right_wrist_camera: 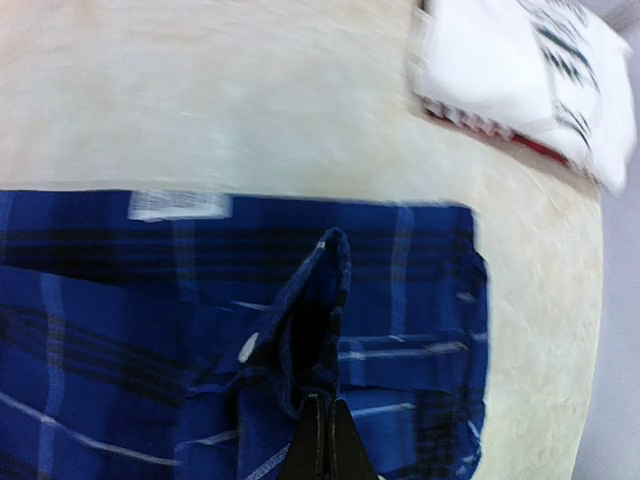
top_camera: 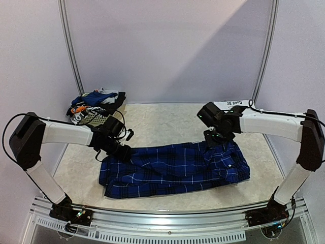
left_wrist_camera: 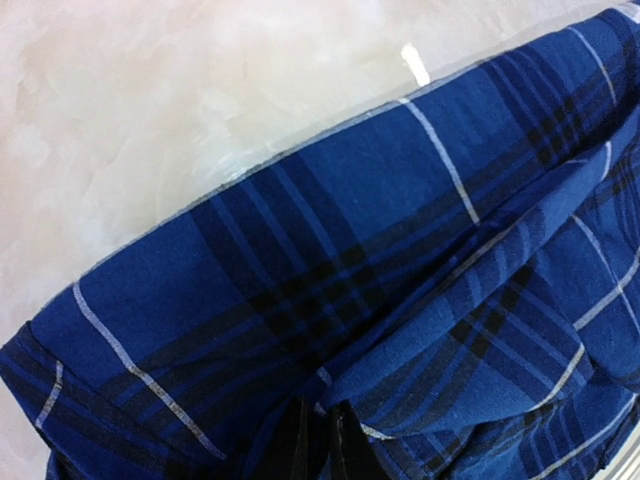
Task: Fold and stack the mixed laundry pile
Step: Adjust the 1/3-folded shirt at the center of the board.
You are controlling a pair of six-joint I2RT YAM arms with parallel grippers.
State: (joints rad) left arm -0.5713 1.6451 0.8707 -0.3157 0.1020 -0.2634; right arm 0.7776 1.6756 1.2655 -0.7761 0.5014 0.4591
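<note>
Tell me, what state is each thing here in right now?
plaid shirt, spread out lengthwise, wrinkled, pinched near both ends.
left fingers, shut on the plaid shirt's cloth.
right fingers, shut on a raised ridge of the plaid shirt.
laundry pile, unfolded heap at back left.
white garment, lying flat at back right, apparently folded.

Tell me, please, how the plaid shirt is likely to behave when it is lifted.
Probably floppy: the shirt lies in soft wrinkles and peaks into a ridge at the right fingers. Likely light, being thin cloth. It should drape and sag between hold points.
</note>
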